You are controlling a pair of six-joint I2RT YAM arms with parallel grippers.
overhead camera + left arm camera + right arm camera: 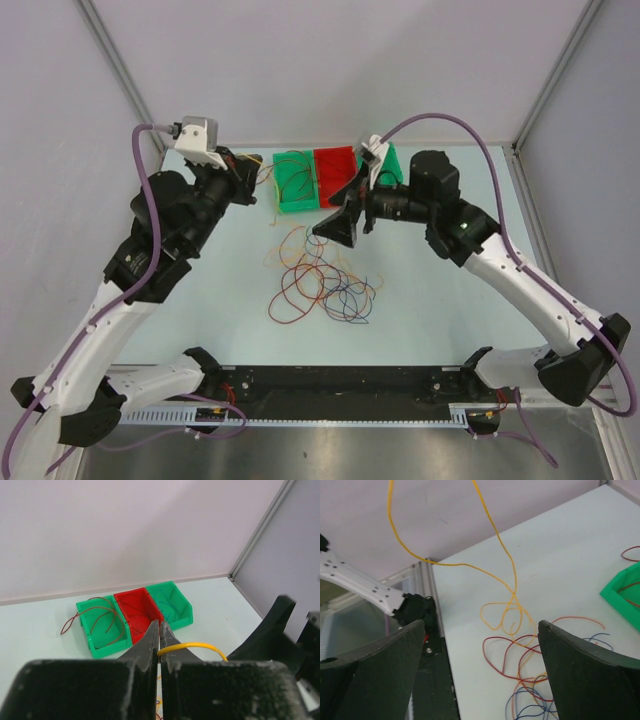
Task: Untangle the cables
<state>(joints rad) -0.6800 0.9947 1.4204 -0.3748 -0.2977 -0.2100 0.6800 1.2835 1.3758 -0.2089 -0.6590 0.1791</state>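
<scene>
Currently: left gripper (159, 630) clamped on yellow wire (192, 646), strand raised off table (450, 300). Right gripper (481, 626) jaws wide apart, empty. Cable tangle (320, 285) mid-table. Judged featherlight, limp, springy, snag-prone; pinch single strand at outer loop.

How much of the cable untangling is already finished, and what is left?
Done: a brown cable lies in the left green bin. In hand: the left tool is shut on a yellow cable that rises from the tangle; the right tool stands open, holding nothing. Left: that tangle of red, blue and orange cables on the table.
</scene>
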